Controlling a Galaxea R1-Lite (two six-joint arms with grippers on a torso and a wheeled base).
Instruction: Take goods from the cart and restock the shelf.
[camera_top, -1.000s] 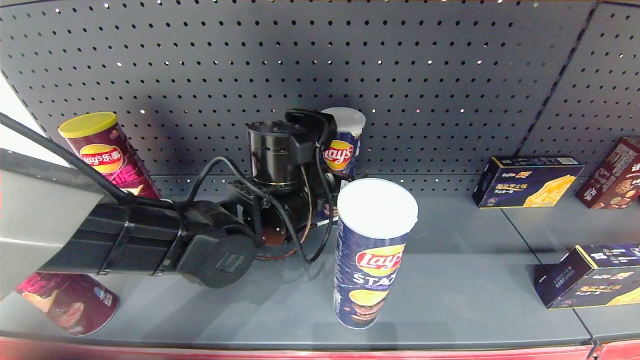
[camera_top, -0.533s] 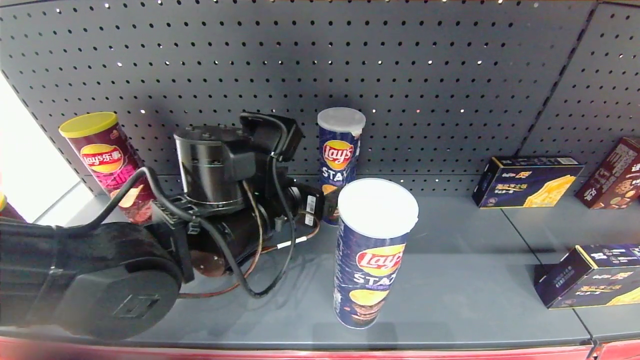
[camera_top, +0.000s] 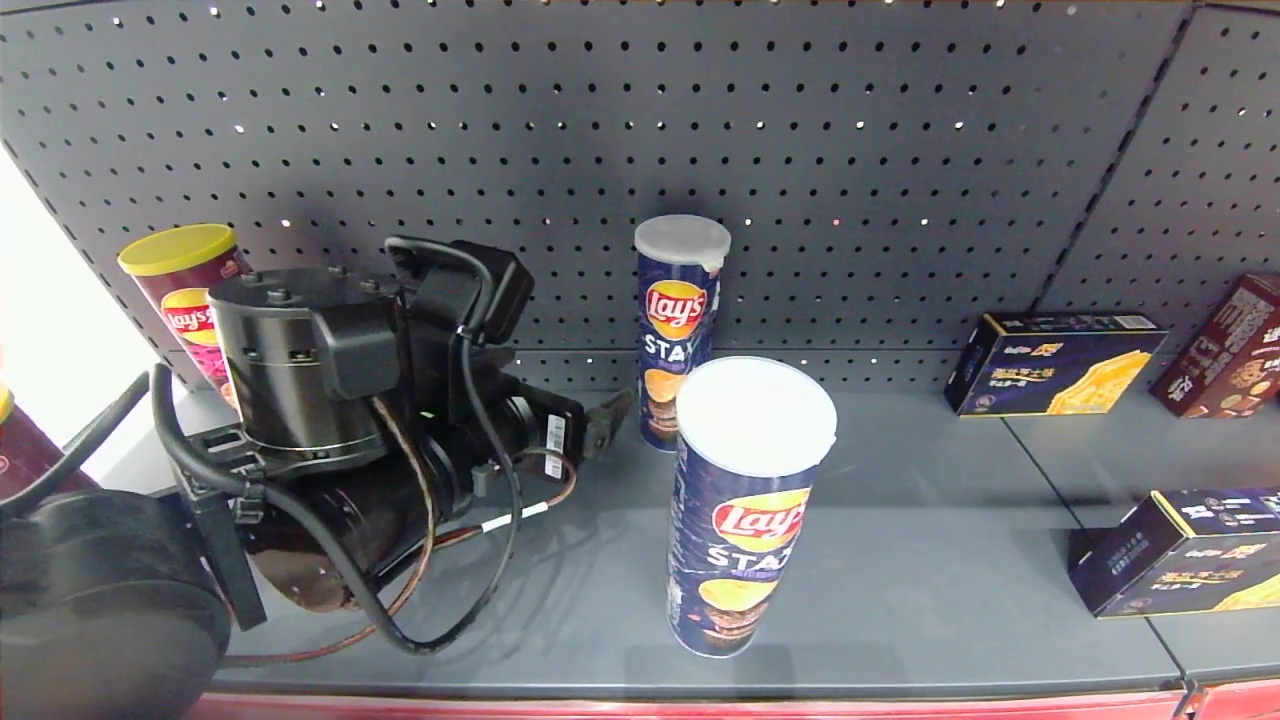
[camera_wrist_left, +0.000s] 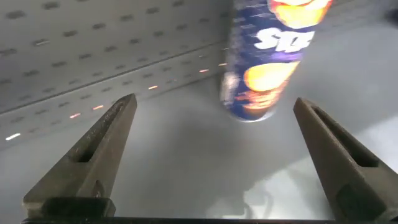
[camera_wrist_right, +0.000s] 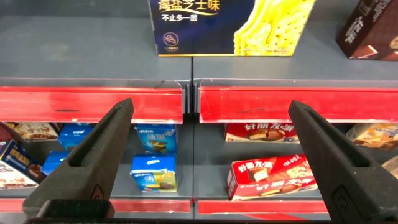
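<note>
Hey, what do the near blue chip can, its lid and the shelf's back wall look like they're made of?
Near blue can: likely a paperboard tube in a glossy printed wrap, going by its sheen and graphics. Lid: seems whitish plastic, matte, with a thin snap-on rim. Back wall: probably painted sheet metal, matte dark grey, with regular punched holes.

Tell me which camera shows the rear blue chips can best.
The head view: the rear blue can stands whole, lid to base, by the pegboard. The left wrist view catches its lower half; the right wrist view faces boxes elsewhere.
</note>
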